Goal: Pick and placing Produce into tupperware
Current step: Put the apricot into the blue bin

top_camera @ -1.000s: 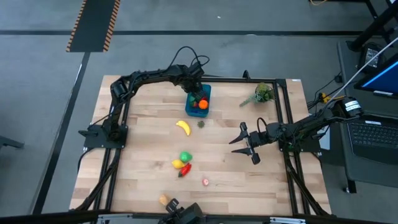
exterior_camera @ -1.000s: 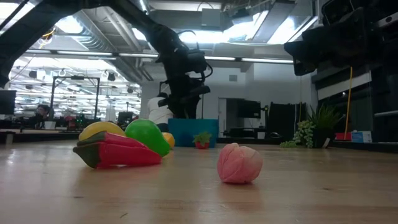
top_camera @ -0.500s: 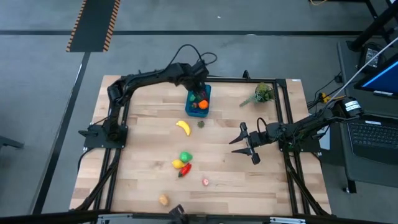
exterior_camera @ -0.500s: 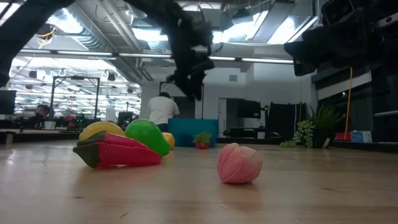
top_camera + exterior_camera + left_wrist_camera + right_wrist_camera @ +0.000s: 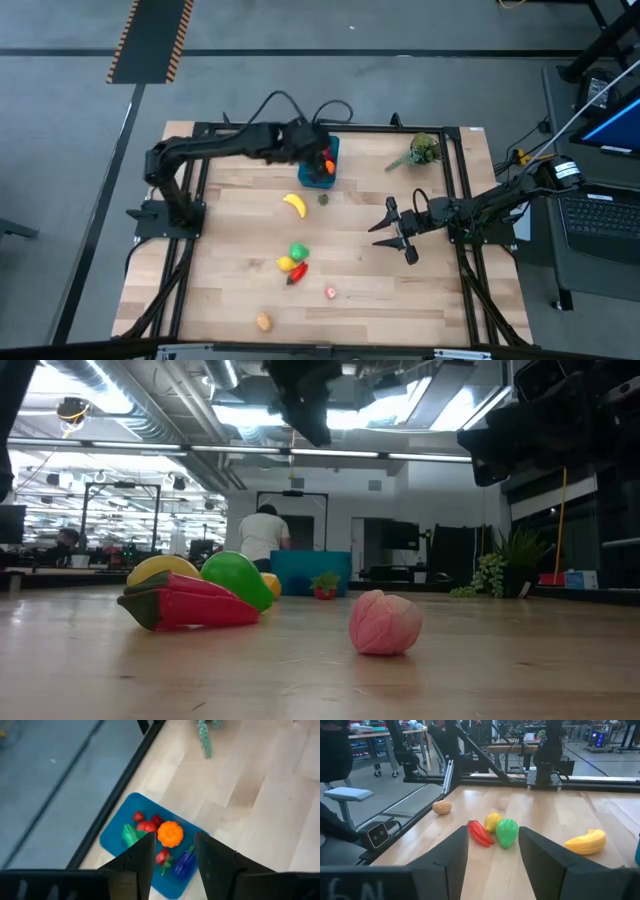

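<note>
A robotics lab: workbenches [image 5: 385,735], monitors [image 5: 400,536], ceiling strip lights [image 5: 330,455]

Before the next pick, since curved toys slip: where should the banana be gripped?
Grip the banana across its thick middle, coming straight down. It lies flat on the table, curved, with tapered ends, and has free space on both sides. The left gripper, open above the tub, is closer than the right gripper.
</note>
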You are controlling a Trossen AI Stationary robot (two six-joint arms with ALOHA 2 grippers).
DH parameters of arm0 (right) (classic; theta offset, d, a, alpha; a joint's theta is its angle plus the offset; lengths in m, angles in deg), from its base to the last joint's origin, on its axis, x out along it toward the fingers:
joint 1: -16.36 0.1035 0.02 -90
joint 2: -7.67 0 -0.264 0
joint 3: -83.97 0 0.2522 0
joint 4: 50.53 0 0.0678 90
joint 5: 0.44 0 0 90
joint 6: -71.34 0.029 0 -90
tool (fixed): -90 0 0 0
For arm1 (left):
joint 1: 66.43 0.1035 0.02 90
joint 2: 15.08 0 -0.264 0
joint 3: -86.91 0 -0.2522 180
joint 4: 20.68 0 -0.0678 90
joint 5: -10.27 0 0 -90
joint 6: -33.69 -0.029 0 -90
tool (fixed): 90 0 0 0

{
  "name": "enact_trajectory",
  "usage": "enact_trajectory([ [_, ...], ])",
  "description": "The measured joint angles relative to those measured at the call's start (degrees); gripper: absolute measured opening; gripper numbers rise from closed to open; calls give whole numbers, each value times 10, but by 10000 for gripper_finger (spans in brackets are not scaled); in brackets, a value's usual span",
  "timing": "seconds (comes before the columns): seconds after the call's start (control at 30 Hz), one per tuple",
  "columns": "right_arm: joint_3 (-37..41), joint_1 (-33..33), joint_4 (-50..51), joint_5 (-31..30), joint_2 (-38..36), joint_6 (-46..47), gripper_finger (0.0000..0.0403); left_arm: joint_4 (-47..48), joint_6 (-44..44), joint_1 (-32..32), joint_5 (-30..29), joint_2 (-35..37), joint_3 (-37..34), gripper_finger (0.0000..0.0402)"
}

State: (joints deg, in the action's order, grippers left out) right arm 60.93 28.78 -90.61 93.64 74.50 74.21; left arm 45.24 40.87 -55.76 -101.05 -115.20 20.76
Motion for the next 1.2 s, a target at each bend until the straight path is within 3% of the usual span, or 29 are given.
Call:
enact_trajectory([
  [0.27,0,0,0,0,0,1,177,-20,70,-106,-82,114,-153,118],
  [0.57,-4,3,-22,0,0,1,177,-182,133,-209,-92,282,-402,108],
  [0.87,-40,4,-15,0,0,1,177,-392,62,-242,25,405,-602,109],
  [1.03,-58,10,-10,1,0,1,177,-483,18,-221,38,460,-678,100],
  [1.2,-75,10,-2,1,0,22,177,-596,-15,-184,151,495,-751,89],
])
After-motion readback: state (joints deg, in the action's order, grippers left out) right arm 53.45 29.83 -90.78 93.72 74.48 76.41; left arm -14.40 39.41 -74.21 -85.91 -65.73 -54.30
